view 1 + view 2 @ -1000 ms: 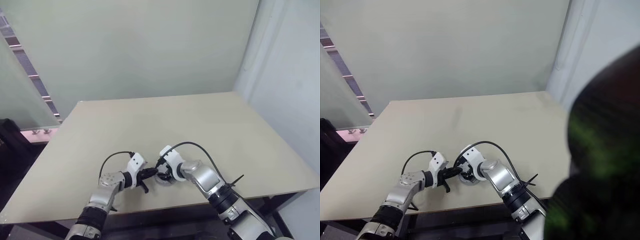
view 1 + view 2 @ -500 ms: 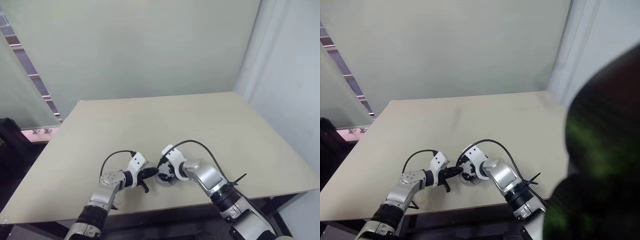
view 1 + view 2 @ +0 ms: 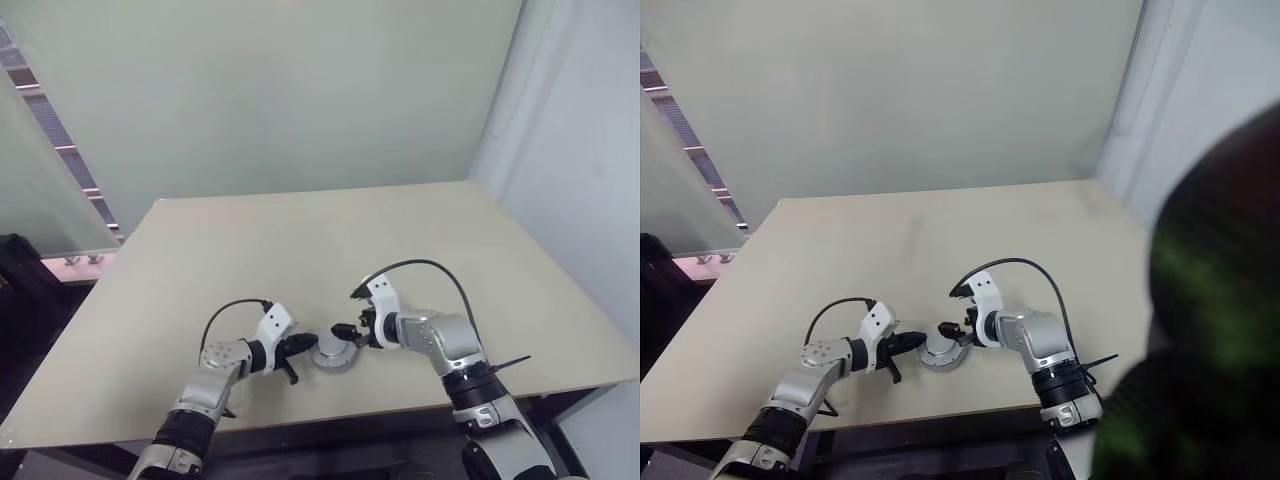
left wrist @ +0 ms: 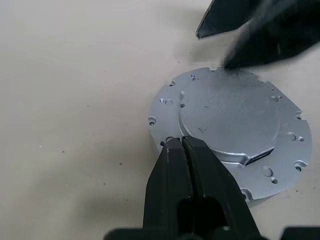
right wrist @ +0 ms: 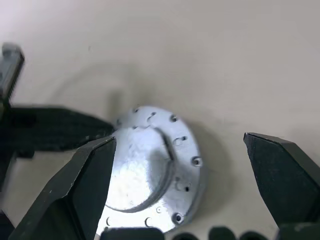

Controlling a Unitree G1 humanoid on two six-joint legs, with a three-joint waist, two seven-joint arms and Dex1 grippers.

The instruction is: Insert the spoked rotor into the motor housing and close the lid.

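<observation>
A round silver-grey metal disc (image 3: 333, 354) lies flat on the table, thick-rimmed, with a raised flat top plate and small holes around its edge; I take the top plate for the lid (image 4: 230, 120) sitting on the motor housing. The spoked rotor is hidden. My left gripper (image 3: 305, 345) is shut, its black fingertips (image 4: 181, 145) pressed against the disc's rim from the left. On the other side my right gripper (image 3: 350, 312) hovers just right of and above the disc, open wide, holding nothing; in the right wrist view the disc (image 5: 150, 165) lies between its spread fingers (image 5: 90, 180).
The beige table (image 3: 300, 250) stretches bare behind and to both sides of the disc. Its front edge (image 3: 300, 415) runs close below the arms. A pale wall stands behind the table, and a dark blurred shape (image 3: 1210, 300) covers the right of the right eye view.
My right gripper has drawn back from the disc to the right and slightly up, rolling and spreading its fingers wider. The left gripper and the disc have stayed put.
</observation>
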